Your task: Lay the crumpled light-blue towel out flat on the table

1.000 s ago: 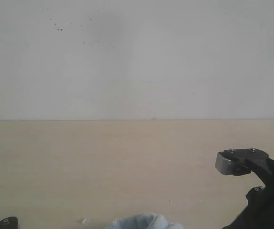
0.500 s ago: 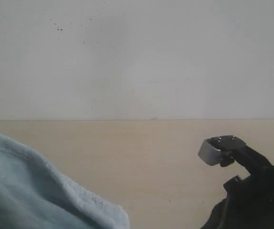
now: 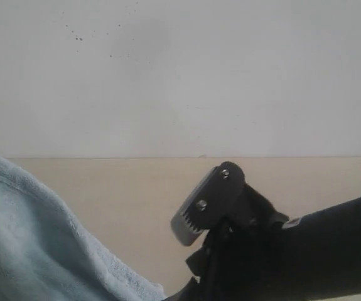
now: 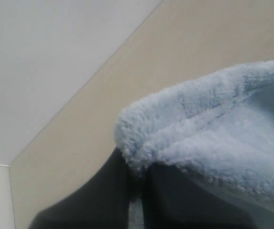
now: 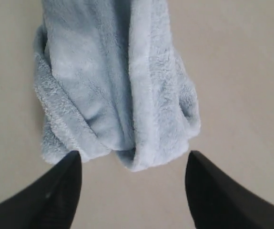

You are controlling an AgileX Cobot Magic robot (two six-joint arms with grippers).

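The light-blue fluffy towel (image 3: 36,244) hangs raised at the lower left of the exterior view, above the beige table (image 3: 123,188). My left gripper (image 4: 139,167) is shut on a folded edge of the towel (image 4: 203,129). In the right wrist view the towel (image 5: 113,90) hangs bunched over the table (image 5: 241,71), its lower end just ahead of my right gripper (image 5: 133,164), which is open and holds nothing. Near the middle of the exterior view, one toothed fingertip (image 3: 196,216) of the right gripper shows in front of its black arm.
A white speckled wall (image 3: 180,75) rises behind the table's far edge. The black right arm (image 3: 318,251) fills the lower right of the exterior view.
The towel has risen into view at the left, lifted by my left gripper. The right arm has swung left and up toward the middle.
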